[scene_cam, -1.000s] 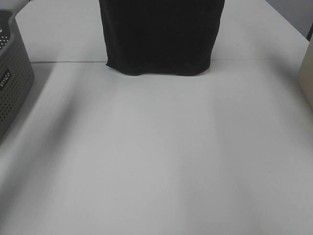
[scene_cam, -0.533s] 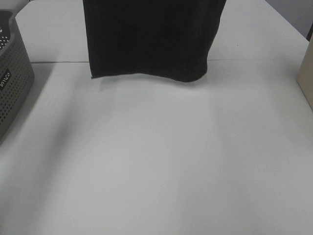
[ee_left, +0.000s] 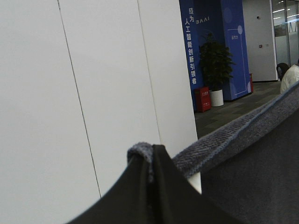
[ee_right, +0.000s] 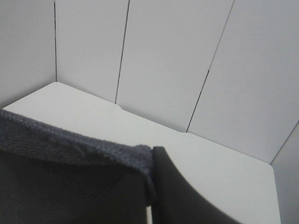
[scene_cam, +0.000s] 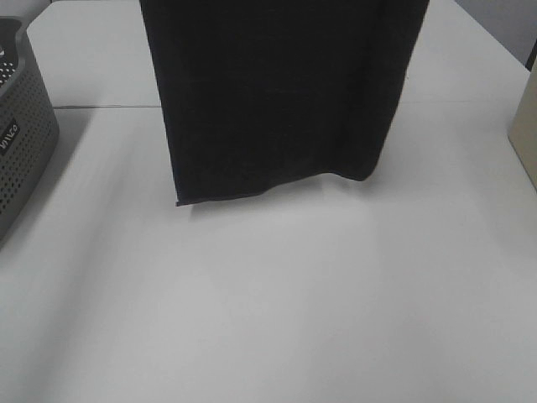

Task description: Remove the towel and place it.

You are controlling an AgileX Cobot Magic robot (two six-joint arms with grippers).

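The grey basket (scene_cam: 21,126) sits at the left edge. My left tool (ee_left: 150,170) and right tool (ee_right: 152,196) are each clamped on a top corner of the towel (scene_cam: 277,92), so it hangs spread flat in the upper middle, hem low over the counter (scene_cam: 268,302), I judge for laying down.

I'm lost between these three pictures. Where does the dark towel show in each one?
Exterior high: the towel hangs from the top edge, centre, over the white table.
Left wrist: the towel's hemmed edge runs off from the shut left pincer.
Right wrist: the hemmed edge is pinched in the shut right pincer.
Shared landmark: the white table, seen again behind the right pincer.
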